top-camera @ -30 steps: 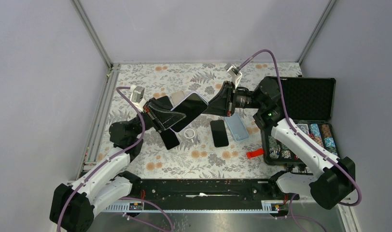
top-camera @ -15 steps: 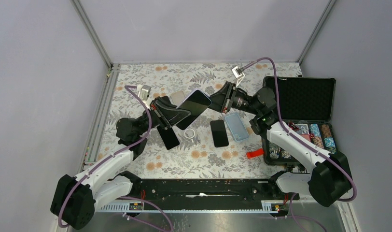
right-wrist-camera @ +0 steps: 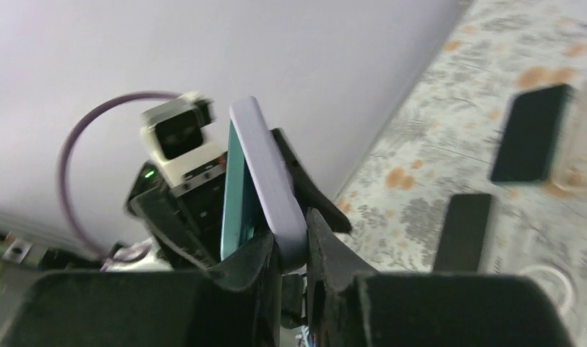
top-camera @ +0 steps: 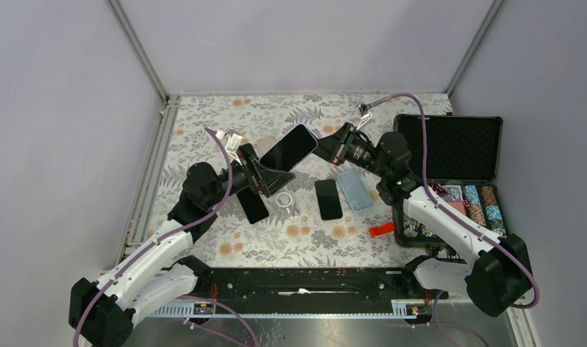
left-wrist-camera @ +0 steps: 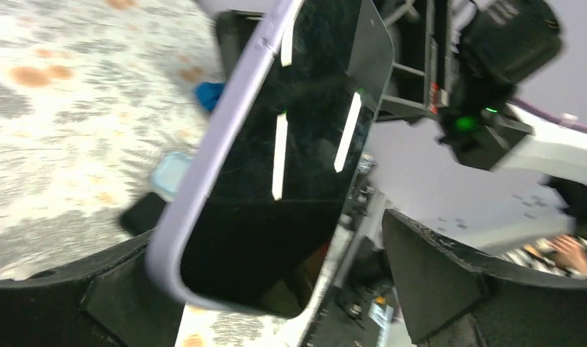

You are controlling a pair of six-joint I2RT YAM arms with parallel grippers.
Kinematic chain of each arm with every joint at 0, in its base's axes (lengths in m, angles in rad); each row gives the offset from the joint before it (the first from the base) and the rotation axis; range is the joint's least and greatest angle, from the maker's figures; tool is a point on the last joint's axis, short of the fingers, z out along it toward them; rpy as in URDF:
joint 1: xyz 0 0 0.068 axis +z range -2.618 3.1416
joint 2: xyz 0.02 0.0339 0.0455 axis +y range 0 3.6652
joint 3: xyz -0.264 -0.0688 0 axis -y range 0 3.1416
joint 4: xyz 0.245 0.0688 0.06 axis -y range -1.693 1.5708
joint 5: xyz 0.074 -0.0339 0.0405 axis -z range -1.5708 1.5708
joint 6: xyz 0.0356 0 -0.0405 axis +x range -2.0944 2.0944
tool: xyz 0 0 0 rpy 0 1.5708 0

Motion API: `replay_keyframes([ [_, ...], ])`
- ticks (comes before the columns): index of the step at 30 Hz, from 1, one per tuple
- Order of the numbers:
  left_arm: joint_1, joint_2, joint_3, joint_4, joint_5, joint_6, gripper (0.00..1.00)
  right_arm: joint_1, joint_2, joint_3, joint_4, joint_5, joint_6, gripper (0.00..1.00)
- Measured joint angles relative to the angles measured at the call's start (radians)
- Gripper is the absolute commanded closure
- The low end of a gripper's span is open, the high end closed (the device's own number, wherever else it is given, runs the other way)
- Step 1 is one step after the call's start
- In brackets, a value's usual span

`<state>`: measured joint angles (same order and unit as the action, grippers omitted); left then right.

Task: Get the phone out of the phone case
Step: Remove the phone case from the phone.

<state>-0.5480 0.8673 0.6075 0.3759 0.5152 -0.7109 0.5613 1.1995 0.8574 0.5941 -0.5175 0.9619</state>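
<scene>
A phone with a black screen (top-camera: 288, 144) in a lilac phone case (right-wrist-camera: 265, 173) hangs tilted above the table's middle. My right gripper (top-camera: 321, 148) is shut on the case's right end; in the right wrist view the lilac edge is pinched between the fingers (right-wrist-camera: 327, 249), and a teal edge (right-wrist-camera: 233, 188) shows beside it. My left gripper (top-camera: 265, 172) stands open at the phone's lower left end. In the left wrist view the phone (left-wrist-camera: 276, 159) lies between the spread fingers (left-wrist-camera: 435, 282), with the lilac rim (left-wrist-camera: 204, 166) close to the left one.
On the floral table lie a black phone (top-camera: 328, 199), a light-blue case (top-camera: 354, 189), another black phone (top-camera: 253, 205), a white ring (top-camera: 284, 198) and a red piece (top-camera: 382, 229). An open black box (top-camera: 457, 148) with poker chips stands at the right.
My left gripper has opened and let go of the phone's lower end, and its arm has moved down. The right gripper has carried the cased phone slightly down and away.
</scene>
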Motion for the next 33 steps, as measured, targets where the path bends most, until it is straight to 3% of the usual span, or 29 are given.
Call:
replay_keyframes([
  [6, -0.005, -0.016, 0.013, -0.135, -0.210, 0.134, 0.01, 0.000, -0.013, -0.016, -0.249, 0.191, -0.039, 1.00],
  [14, -0.026, -0.017, -0.002, -0.060, -0.340, 0.229, 0.01, -0.004, -0.008, -0.013, -0.485, 0.348, -0.137, 1.00],
  [22, -0.149, 0.189, -0.001, 0.054, -0.351, 0.373, 0.07, -0.004, 0.005, -0.009, -0.534, 0.395, -0.142, 1.00],
  [27, -0.240, 0.336, 0.033, 0.066, -0.360, 0.479, 0.16, -0.005, 0.017, -0.009, -0.538, 0.393, -0.118, 1.00],
  [33, -0.262, 0.395, 0.061, 0.099, -0.380, 0.533, 0.15, -0.008, 0.017, -0.009, -0.537, 0.376, -0.092, 1.00],
])
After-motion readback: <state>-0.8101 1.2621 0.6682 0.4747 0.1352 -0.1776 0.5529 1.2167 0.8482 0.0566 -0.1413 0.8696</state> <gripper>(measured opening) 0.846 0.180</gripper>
